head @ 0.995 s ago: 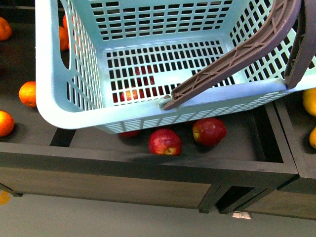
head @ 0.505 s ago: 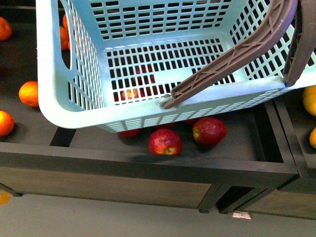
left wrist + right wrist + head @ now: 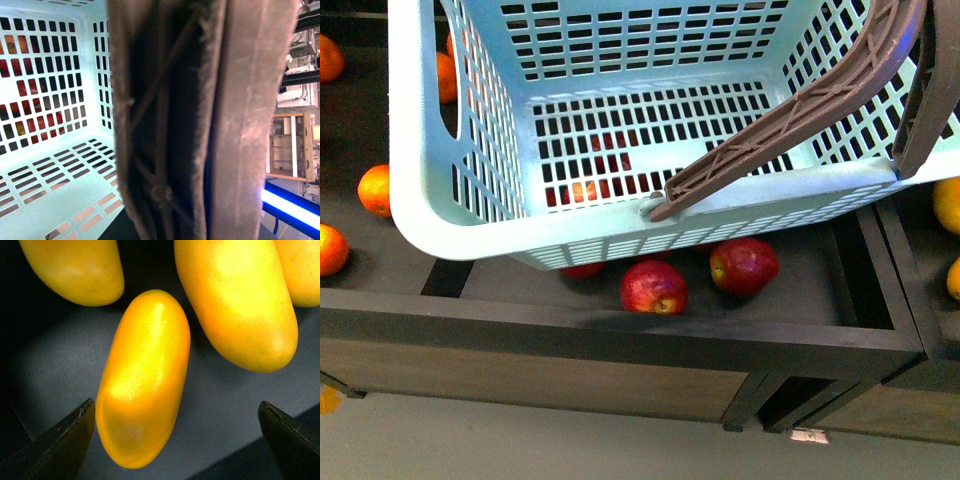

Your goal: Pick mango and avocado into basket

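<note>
Front view, basket (image 3: 450, 210): light teal and empty, filling the upper frame over a dark display bin (image 3: 620, 335).
Front view, handles (image 3: 790, 110): brown, crossing the basket's right side; a second one (image 3: 932, 90) stands at the right edge.
Front view, red apples (image 3: 654, 287): two lie in the bin just below the basket's near wall, and more show through its slotted floor.
Front view, oranges (image 3: 375, 190): in the compartment to the left.
Left wrist view, handle (image 3: 200, 120): very close and blurred, filling the middle, with the basket's inside (image 3: 55, 165) beside it.
Left wrist view, left tool: its fingers do not show, so I cannot tell its state.
Right wrist view, mango (image 3: 145, 380): yellow-orange, lying on a dark grey surface (image 3: 55, 370).
Right wrist view, right tool (image 3: 175, 410): spread wide and holding nothing, its dark fingertips (image 3: 60, 445) on either side of the mango's near end.
Right wrist view, other mangoes (image 3: 235, 300): three lie just beyond it, apart from it.
</note>
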### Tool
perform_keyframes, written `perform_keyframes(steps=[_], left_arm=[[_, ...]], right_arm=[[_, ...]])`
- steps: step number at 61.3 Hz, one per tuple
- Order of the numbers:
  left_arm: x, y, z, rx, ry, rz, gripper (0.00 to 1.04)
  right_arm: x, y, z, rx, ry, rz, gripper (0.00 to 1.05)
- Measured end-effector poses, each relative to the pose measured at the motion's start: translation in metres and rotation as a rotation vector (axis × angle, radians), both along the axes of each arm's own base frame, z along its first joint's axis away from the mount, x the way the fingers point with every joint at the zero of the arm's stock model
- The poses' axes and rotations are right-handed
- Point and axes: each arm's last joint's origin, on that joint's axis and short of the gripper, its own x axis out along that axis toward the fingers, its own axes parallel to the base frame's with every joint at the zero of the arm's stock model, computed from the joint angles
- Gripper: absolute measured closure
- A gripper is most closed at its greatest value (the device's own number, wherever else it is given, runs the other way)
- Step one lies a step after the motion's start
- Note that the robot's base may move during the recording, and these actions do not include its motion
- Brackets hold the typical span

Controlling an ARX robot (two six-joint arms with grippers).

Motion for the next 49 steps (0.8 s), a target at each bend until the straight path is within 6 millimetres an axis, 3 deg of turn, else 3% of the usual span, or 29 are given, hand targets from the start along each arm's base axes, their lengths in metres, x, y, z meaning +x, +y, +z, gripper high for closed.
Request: perform_keyframes(steps=[29, 49], left_arm=[[0.000, 0.000, 0.000, 0.000, 0.000, 0.000, 0.90], [0.000, 0.000, 0.000, 0.000, 0.000, 0.000, 0.90]], right_arm=[[0.030, 0.000, -0.013, 0.067, -0.031, -0.075, 0.09], [0.031, 0.003, -0.027, 0.062, 0.004, -0.073, 0.09]])
